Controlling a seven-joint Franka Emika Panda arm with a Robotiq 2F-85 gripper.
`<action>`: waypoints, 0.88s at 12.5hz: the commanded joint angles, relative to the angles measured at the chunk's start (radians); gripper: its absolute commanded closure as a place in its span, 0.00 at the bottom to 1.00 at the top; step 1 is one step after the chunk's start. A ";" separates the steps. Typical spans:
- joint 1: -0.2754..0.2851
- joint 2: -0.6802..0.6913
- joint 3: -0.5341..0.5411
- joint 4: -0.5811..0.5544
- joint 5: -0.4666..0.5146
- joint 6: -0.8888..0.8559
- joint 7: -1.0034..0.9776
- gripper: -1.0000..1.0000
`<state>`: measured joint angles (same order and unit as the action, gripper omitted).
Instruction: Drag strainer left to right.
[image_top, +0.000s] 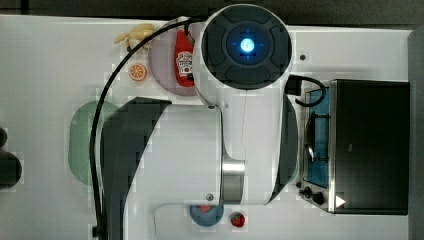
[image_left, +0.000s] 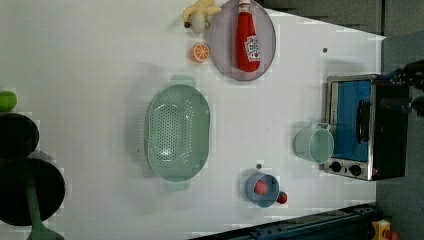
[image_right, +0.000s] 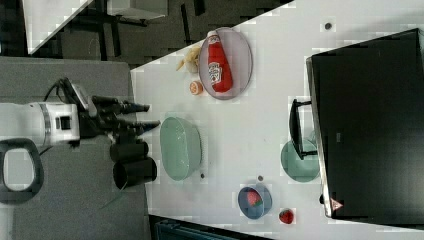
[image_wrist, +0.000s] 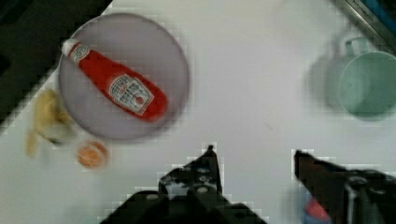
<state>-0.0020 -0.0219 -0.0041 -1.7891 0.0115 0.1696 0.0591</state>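
The strainer (image_left: 177, 132) sits mid-table, long axis running between the left view's top and bottom edges. In the right view the gripper (image_right: 147, 115) hangs spread and empty, apart from the strainer's near rim.

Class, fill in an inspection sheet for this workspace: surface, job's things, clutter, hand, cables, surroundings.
Surface: white table, bare patches.
Job's things: strainer upright, untouched.
Clutter: ketchup bottle on plate; orange slice; banana; cup; toy oven; blue bowl holding a strawberry; another strawberry beside it.
Hand: hand open, empty, above the table.
Cables: black cable along the arm.
Surroundings: dark floor.
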 joint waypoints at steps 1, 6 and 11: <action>0.013 -0.386 -0.055 -0.136 -0.038 -0.246 0.014 0.21; 0.044 -0.360 0.035 -0.146 0.008 -0.232 0.014 0.00; 0.061 -0.219 0.309 -0.147 0.023 -0.074 0.187 0.00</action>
<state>0.0164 -0.3286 0.2544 -1.9189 0.0218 0.1250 0.1643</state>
